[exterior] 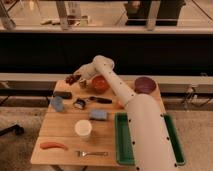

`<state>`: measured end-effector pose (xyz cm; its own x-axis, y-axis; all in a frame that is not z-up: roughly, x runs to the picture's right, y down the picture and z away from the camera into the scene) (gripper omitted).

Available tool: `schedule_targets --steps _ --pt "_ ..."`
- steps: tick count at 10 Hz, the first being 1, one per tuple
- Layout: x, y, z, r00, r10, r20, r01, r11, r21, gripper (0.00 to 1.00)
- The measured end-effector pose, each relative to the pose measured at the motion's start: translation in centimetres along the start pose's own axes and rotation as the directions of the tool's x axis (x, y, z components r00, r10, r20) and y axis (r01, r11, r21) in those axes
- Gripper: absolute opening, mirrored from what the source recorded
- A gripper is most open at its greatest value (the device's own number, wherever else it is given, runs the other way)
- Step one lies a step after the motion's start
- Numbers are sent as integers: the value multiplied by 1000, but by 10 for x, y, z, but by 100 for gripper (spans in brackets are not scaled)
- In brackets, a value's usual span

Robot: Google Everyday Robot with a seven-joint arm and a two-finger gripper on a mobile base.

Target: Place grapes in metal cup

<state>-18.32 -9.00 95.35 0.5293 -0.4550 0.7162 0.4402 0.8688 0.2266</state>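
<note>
The white robot arm [131, 107] is reaching across the pale tan wooden table [60, 129], its gripper [75, 78] sitting at the far left over the dark red-purple lumpy grapes [73, 79], beside the small dull dark-grey metal cup [83, 84]. An orange-red round bowl [100, 83], a dark purple round plate [145, 84] and a green rectangular tray [121, 140] are showing solid colours. A pale blue cup [57, 103], a white cup [83, 128], a blue-grey sponge [98, 114] and an orange-red sausage-shaped thing [53, 145] are sitting nearer, all unpatterned.
</note>
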Motion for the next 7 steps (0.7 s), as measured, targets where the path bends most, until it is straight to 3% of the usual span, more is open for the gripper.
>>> schedule_targets --steps 2,7 --pt "3 2 2 1000 8 -5 -8 1000 -6 1" --pt "18 4 -1 999 39 -31 -40 999 -11 0"
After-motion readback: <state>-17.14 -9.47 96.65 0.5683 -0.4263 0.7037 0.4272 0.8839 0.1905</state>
